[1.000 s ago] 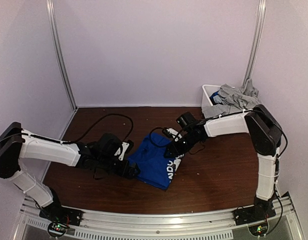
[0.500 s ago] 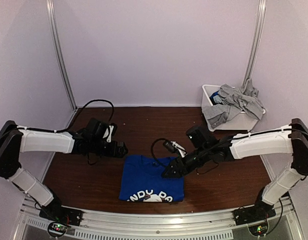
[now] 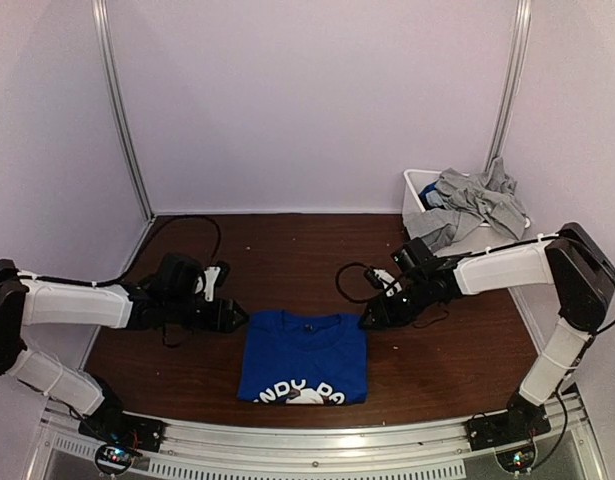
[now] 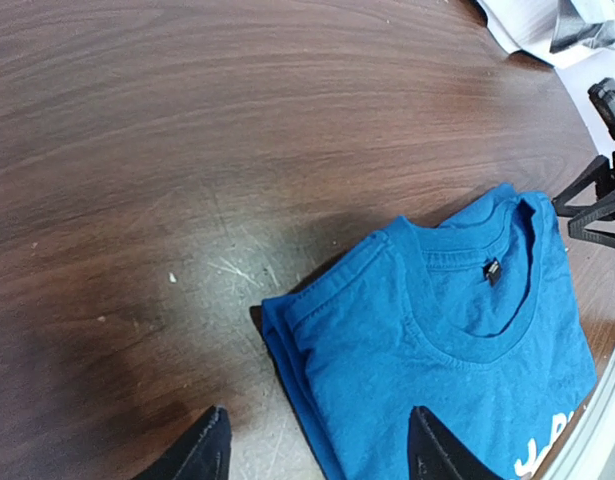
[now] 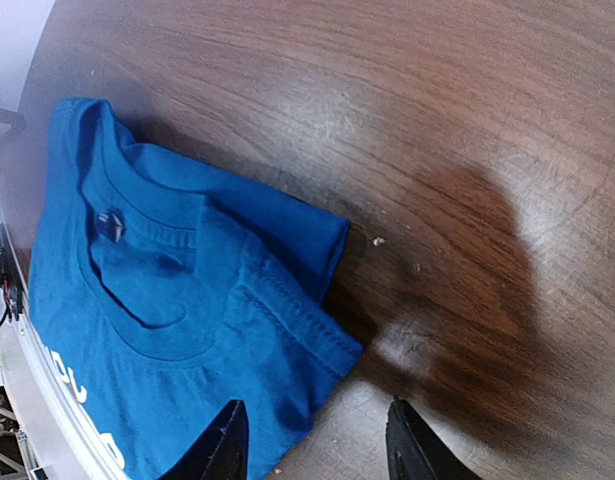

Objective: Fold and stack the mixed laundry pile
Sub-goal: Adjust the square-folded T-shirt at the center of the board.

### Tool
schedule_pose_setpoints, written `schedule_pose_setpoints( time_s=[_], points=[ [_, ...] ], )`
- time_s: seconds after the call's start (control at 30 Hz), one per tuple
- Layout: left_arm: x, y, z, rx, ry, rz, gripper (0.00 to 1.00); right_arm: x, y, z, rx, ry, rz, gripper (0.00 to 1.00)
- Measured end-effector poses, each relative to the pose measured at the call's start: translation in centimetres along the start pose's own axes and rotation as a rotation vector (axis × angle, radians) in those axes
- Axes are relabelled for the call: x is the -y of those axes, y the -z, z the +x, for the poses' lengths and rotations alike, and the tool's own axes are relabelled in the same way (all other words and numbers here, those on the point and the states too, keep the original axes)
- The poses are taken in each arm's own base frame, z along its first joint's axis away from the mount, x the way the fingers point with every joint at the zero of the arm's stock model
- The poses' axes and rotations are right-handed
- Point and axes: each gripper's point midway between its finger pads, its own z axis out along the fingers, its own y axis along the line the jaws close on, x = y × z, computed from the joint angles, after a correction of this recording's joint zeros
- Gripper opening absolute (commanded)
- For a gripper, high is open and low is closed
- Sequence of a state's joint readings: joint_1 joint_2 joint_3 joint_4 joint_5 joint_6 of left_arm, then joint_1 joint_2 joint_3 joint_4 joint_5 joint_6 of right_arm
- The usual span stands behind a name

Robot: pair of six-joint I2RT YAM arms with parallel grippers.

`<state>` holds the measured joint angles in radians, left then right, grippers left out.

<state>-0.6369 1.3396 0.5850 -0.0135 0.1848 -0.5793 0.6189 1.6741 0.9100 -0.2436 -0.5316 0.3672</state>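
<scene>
Dark wood counter (image 3: 287, 250) carries a white bin (image 3: 415, 186) at its far right, heaped with grey garments (image 3: 472, 200), and a folded royal-blue shirt (image 3: 304, 358) lying flat near the front edge. Left fingers (image 4: 209, 452) stand released at the shirt's left collar-end corner. The right fingers (image 5: 225, 445) stand released at its right corner, and neither pair grasps anything.

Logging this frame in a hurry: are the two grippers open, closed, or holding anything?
Left gripper: open, holding nothing, by the blue shirt's left shoulder.
Right gripper: open, holding nothing, by its right shoulder.
</scene>
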Motion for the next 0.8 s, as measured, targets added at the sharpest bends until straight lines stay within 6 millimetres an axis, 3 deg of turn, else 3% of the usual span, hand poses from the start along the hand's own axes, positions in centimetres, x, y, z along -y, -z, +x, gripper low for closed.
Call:
schedule_pose_setpoints(
  time_s=[0.13, 0.3, 0.37, 0.43, 0.6, 0.8],
  points=[
    [-0.2, -1.5, 0.8, -0.032, 0.012, 0.011, 0.57, 0.7, -1.1, 0.5, -0.030, -0.012, 0.010, 0.41],
    [-0.4, -3.3, 1.6, -0.068, 0.030, 0.028, 0.54, 0.5, -1.4, -0.8, -0.014, -0.006, 0.003, 0.41],
    [-0.3, -3.9, 1.4, -0.067, 0.032, 0.040, 0.47, 0.4, -1.4, -1.4, -0.005, -0.003, 0.000, 0.38],
    [-0.1, -4.4, 1.1, -0.063, 0.034, 0.050, 0.40, 0.4, -1.5, -1.8, 0.001, 0.000, -0.003, 0.29],
    [0.4, -5.1, 0.0, -0.043, 0.025, 0.069, 0.01, 1.0, -2.2, -1.8, -0.009, -0.002, 0.000, 0.03],
    [0.6, -4.5, -1.0, -0.016, 0.003, 0.056, 0.00, 0.4, -1.8, -2.3, 0.001, 0.004, -0.021, 0.00]
  ],
)
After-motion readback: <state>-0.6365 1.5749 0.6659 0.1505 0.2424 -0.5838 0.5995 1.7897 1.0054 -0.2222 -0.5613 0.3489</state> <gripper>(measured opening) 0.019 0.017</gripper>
